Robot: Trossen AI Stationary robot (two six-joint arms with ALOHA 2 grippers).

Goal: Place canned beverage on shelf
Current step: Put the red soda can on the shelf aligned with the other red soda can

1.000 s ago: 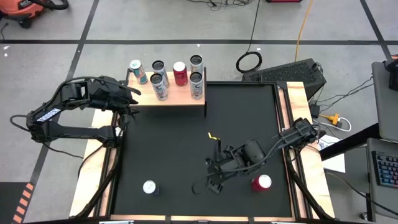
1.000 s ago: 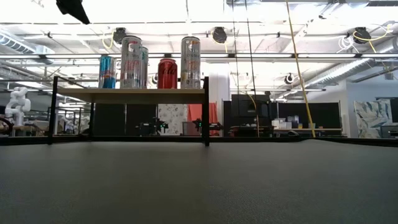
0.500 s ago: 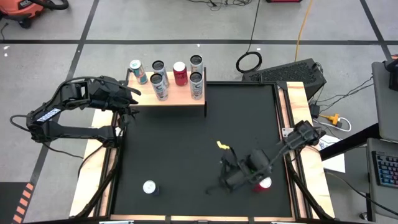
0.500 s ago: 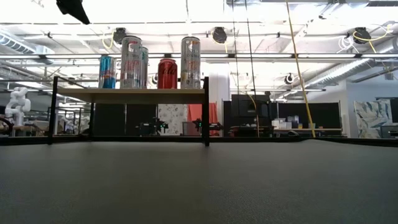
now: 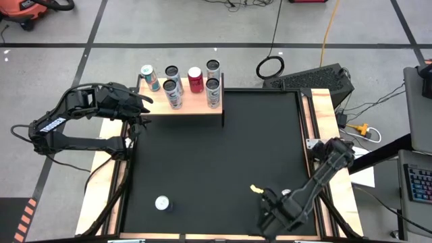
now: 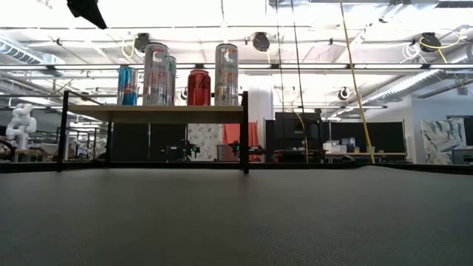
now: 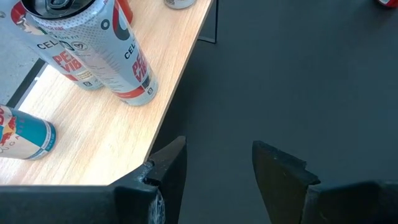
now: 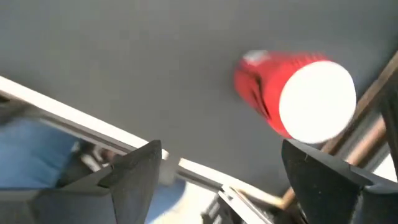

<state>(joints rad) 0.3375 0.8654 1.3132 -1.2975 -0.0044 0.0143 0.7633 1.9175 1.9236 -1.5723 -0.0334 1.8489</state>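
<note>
The high view looks straight down on the whole black worktop [image 5: 216, 155] and both arms, from far above. The low view sits at the worktop's surface and faces level across it into the room behind. These 2 views share the shelf [image 5: 189, 106]: from above it lies at the far edge, left of centre, and in the low view its board [image 6: 155, 113] stands on thin legs with cans on top. The left wrist view looks down from close by, past its own tool [image 7: 217, 171], on a corner of the same shelf [image 7: 106, 124]. The right wrist view is very near the worktop, facing past its tool [image 8: 221, 174] toward a red can [image 8: 292, 99].
</note>
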